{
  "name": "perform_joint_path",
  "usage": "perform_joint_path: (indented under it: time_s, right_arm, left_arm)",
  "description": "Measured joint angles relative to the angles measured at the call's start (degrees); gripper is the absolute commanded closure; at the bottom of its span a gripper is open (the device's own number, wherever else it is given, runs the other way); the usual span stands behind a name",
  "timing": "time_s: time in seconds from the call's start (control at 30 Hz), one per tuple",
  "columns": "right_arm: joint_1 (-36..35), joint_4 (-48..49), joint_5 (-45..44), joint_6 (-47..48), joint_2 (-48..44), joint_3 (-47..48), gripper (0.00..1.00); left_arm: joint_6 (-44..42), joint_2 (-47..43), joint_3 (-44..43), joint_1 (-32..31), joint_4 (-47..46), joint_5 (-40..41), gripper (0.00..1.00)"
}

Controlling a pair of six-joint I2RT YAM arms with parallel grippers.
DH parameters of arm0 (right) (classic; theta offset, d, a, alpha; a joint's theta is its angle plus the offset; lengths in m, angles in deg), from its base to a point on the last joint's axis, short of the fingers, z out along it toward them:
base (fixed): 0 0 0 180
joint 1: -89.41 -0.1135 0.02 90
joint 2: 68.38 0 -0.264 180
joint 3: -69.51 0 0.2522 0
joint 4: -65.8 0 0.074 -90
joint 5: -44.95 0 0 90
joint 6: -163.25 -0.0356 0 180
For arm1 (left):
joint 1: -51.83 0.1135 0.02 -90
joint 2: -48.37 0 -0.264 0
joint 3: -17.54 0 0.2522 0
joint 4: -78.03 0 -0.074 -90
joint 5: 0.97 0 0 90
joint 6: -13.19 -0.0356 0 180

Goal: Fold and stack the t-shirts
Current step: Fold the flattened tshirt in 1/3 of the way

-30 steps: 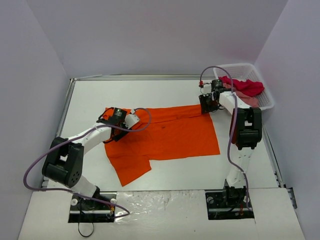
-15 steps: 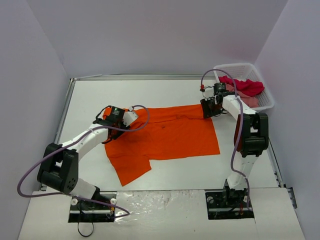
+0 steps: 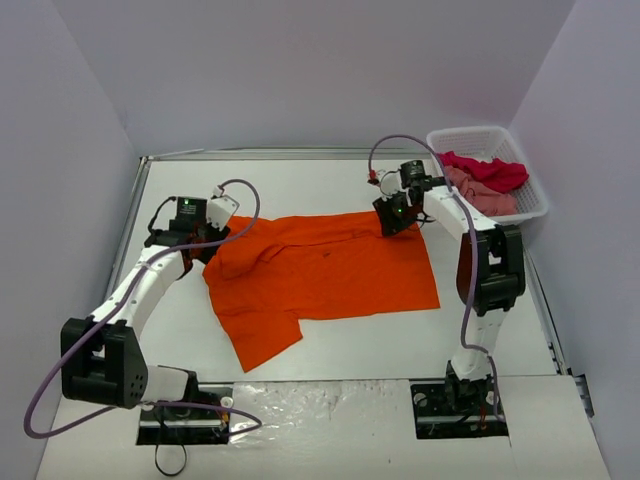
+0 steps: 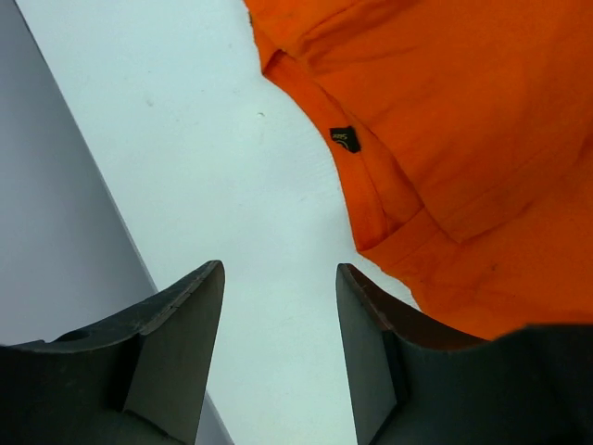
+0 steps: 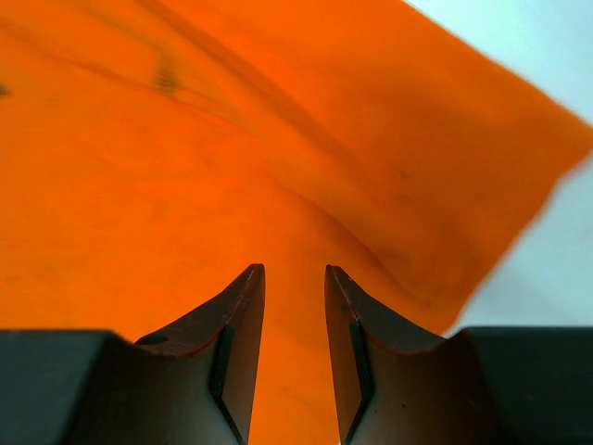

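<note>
The bright orange t-shirt (image 3: 330, 270) lies spread on the white table, one sleeve trailing toward the near edge. My left gripper (image 3: 193, 250) hovers just off its left edge. In the left wrist view that gripper (image 4: 280, 278) is open over bare table, and the shirt (image 4: 463, 120) with its black neck label (image 4: 345, 139) lies to the upper right. My right gripper (image 3: 393, 220) is over the shirt's far right corner. Its jaws (image 5: 295, 278) stand a narrow gap apart above the orange cloth (image 5: 185, 139), pinching nothing. A crimson red t-shirt (image 3: 492, 172) and a dusty pink one (image 3: 482, 196) lie in the basket.
A white lattice basket (image 3: 530, 205) stands at the far right corner by the side wall. A raised metal rim (image 3: 130, 225) borders the table's left side, close to my left arm. Grey walls enclose the table on three sides.
My left gripper has moved left off the shirt's left shoulder onto bare table and opened a little wider. My right gripper has slid left along the shirt's far edge.
</note>
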Motion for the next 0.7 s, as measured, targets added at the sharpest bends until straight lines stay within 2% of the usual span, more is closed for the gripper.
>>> perform_joint_path:
  time_s: [0.23,0.53,0.7]
  right_arm:
    - [-7.2,-2.4,3.9,3.5,5.0,7.5,0.71]
    - [-13.0,-5.6,7.8,10.0,8.4,11.8,0.68]
    - [-17.6,-5.9,8.6,10.8,12.5,19.7,0.66]
  left_arm:
    - [1.4,-2.6,-0.1,2.4,1.1,-0.9,0.47]
    - [2.5,-5.4,1.0,7.6,1.5,-1.4,0.47]
    - [3.7,-7.6,1.8,11.2,1.6,-3.4,0.46]
